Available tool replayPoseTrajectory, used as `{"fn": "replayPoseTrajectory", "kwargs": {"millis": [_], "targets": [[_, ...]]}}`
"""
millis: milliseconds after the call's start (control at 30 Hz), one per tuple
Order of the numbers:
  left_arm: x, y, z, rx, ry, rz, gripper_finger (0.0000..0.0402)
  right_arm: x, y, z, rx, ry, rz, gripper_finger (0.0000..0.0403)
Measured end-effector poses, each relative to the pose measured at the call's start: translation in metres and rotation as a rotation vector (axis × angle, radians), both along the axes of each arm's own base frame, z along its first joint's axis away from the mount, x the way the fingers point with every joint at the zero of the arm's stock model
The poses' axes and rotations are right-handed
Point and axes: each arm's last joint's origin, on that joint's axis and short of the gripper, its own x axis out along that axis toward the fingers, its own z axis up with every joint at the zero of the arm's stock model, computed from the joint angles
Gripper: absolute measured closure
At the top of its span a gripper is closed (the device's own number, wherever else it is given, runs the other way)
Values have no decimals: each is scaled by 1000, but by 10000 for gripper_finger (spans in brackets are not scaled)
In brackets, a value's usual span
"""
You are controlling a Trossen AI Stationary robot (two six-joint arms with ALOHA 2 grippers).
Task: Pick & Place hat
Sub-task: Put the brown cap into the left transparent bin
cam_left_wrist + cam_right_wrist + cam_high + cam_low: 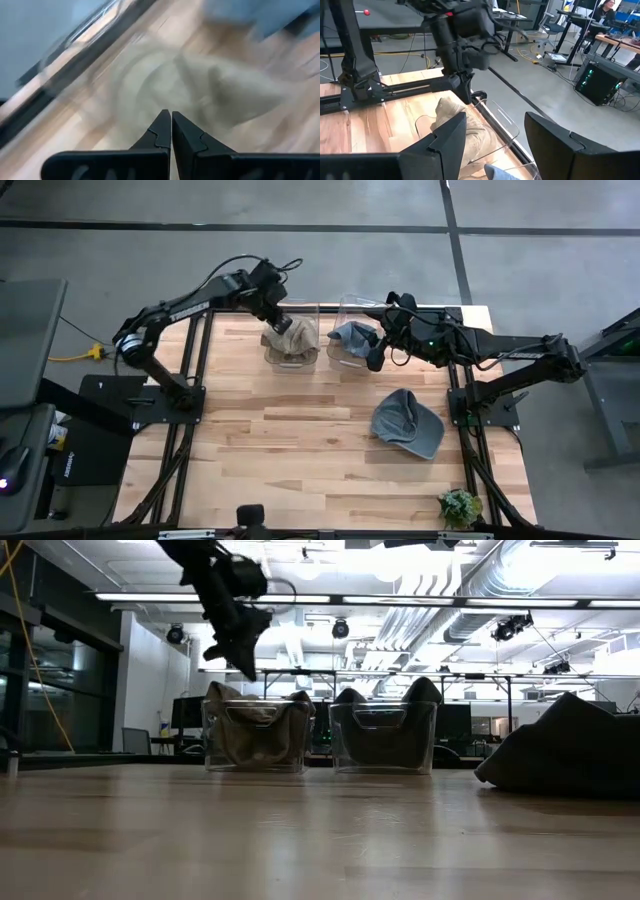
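Fingers pressed together, my left gripper (pixel 276 320) hovers over the tan hat (pixel 292 336) in the upper-centre clear bin (pixel 291 352); right gripper (pixel 374 358), fingers apart, holds nothing beside the blue hat (pixel 352 336).

Materials and surface finish

Table (pixel 300 450): pale wood, smooth, matt. Bins (pixel 291 350): clear glossy plastic. Hats (pixel 407 423): soft matt cloth, grey and tan. Arms (pixel 180 310): dark matt.

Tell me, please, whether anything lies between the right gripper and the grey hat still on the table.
Nothing visible does. The right gripper hangs open beside the right bin, and bare wood separates it from the grey hat lying nearer the table's front.
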Motion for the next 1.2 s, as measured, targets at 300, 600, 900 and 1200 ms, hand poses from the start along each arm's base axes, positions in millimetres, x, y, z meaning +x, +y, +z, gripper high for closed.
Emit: {"fn": "replayPoseTrajectory", "kwargs": {"millis": [300, 600, 900, 1200], "targets": [[16, 11, -16, -86, 183, -112, 402, -1, 0, -2, 6, 22, -2, 206], [43, 2, -46, -144, 237, -175, 402, -1, 0, -3, 7, 32, -2, 206], [67, 8, -77, -164, 221, -102, 402, -1, 0, -4, 22, 27, -6, 206], [65, 8, -75, -132, 249, -61, 402, -1, 0, -4, 27, 27, -8, 206]]}}
